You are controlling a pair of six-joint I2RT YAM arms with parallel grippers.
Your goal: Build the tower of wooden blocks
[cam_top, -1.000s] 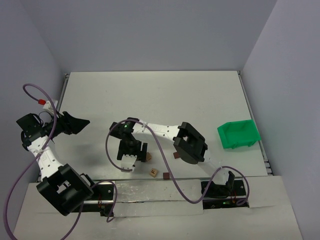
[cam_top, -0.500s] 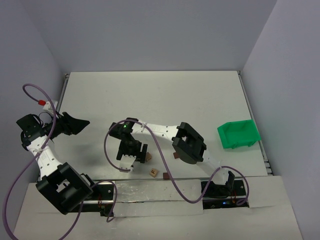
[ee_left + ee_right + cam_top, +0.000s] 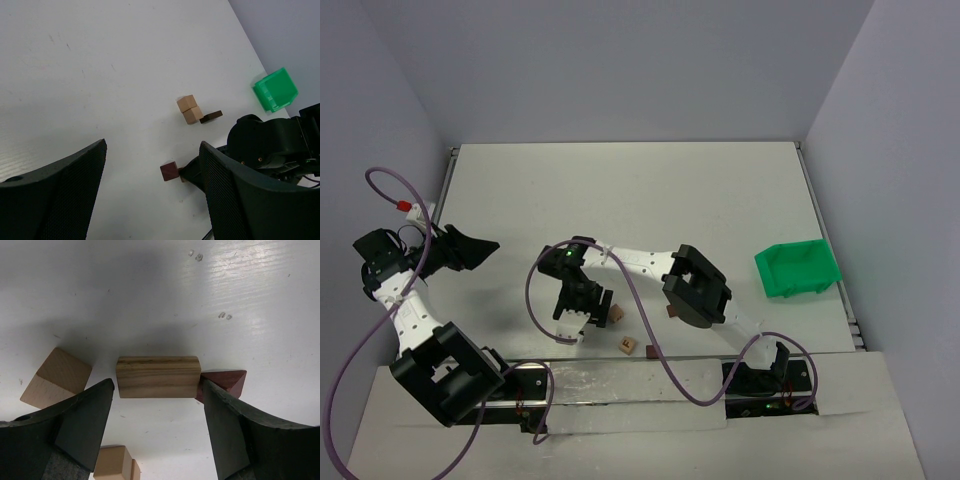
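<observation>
White table (image 3: 650, 200), arms mounted at its near edge. Left gripper (image 3: 152, 150) hovers over the left side, jaws wide apart, nothing between them. Right gripper (image 3: 158, 387) points down near the front edge, jaws straddling a tan brick (image 3: 157, 371) that lies flat on the table. Fingers sit right at the brick's two ends; cannot tell whether they press it. Green bin (image 3: 797, 268) at right, well apart. Tan cube (image 3: 55, 377) just beside the brick's left end. Dark red wedge (image 3: 226, 381) touches its right end.
</observation>
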